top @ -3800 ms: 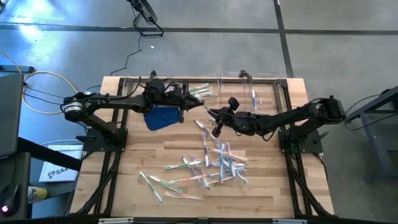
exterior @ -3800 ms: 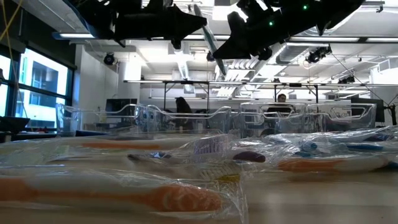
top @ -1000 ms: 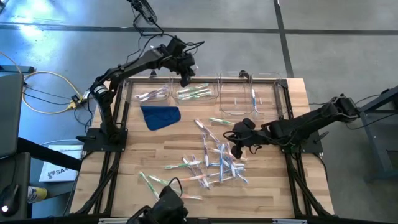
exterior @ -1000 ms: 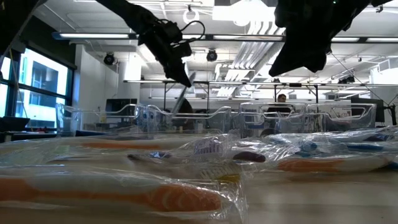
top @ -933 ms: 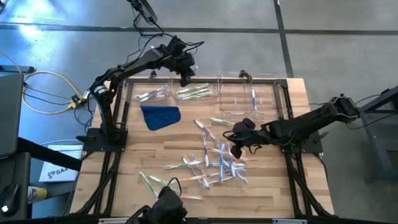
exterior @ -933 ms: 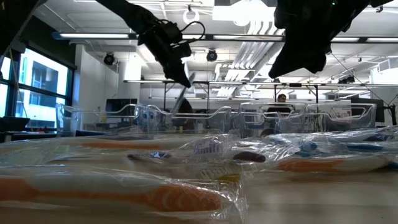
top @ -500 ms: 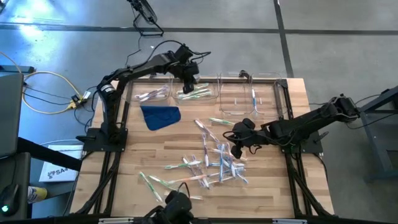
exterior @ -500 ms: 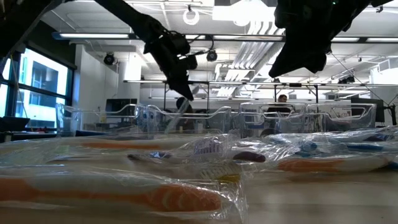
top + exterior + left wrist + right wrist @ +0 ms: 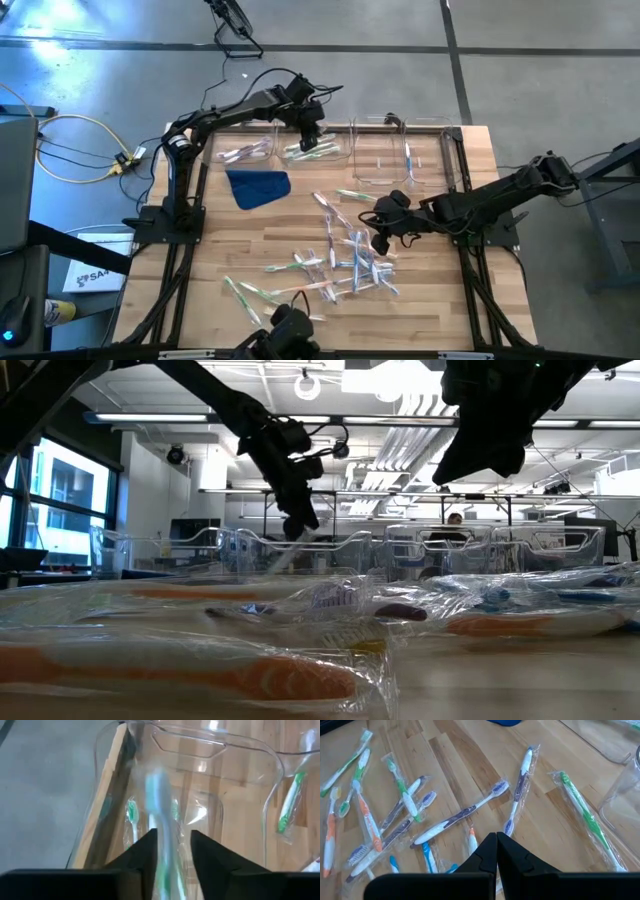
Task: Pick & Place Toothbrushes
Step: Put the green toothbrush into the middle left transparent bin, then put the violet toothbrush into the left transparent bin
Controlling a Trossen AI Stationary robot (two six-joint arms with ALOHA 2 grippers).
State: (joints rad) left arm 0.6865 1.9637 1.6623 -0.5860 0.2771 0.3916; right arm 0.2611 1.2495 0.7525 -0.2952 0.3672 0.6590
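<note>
Bare counter (image 9: 205, 255) lies open at the high view's lower left. Scattered toothbrushes (image 9: 345, 265) clutter its centre; clear bins (image 9: 395, 165) and a blue cloth (image 9: 258, 186) line the upper edge.

Green, orange, purple-and-white toothbrushes (image 9: 461, 813); blue cloth (image 9: 258, 186); pale striped wooden table (image 9: 210, 262).

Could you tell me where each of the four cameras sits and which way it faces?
High view: overhead, straight down on the wooden table; both arms show.
Low view: at tabletop height, facing the room; arms hang in from above.
Left wrist view: over the clear plastic bin; left gripper open around a wrapped green toothbrush.
Right wrist view: down on loose wrapped toothbrushes; right gripper shut.
High and left wrist views share the bin.
</note>
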